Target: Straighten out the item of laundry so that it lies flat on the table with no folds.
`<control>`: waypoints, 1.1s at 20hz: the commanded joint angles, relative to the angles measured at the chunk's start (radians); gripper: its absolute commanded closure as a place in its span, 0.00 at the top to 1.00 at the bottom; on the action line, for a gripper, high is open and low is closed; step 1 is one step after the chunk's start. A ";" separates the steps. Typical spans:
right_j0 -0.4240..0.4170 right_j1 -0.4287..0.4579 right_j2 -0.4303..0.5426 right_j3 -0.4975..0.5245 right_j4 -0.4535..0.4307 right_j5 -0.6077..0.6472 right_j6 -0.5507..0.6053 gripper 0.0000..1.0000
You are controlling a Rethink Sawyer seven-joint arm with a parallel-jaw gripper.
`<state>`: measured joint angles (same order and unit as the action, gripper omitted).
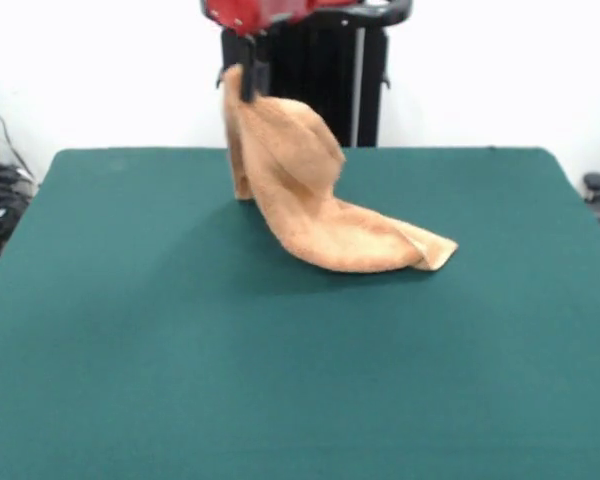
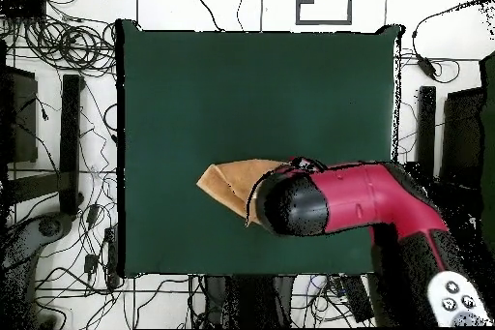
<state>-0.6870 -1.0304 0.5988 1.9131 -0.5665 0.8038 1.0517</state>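
Front view: claw (image 1: pixel 249 82) pinches towel (image 1: pixel 315 200) corner aloft; overhead hides grip.

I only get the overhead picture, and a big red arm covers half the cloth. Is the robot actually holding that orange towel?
Observer: Yes. In the front view the gripper is pinching one end of the towel and holding it up in the air.
Operator: So is none of it on the table?
Observer: Part is. The other end trails down and rests on the green table, ending in a folded corner.
Operator: Does it look flat yet?
Observer: No. The hanging part is draped and creased, folded over on itself, so straightening is not done.
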 commanded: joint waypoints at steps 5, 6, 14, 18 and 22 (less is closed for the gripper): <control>-0.152 -0.024 0.229 0.119 -0.084 0.106 -0.587 0.00; -0.153 -0.003 0.230 0.111 -0.093 0.093 -0.579 0.00; -0.166 0.137 0.183 0.026 -0.174 -0.027 -0.491 0.00; -0.181 0.155 0.212 0.023 -0.154 -0.025 -0.496 0.00; -0.210 0.160 0.281 0.034 -0.147 -0.041 -0.559 1.00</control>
<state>-0.8971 -0.9236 0.7263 1.9345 -0.6930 0.8150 0.7443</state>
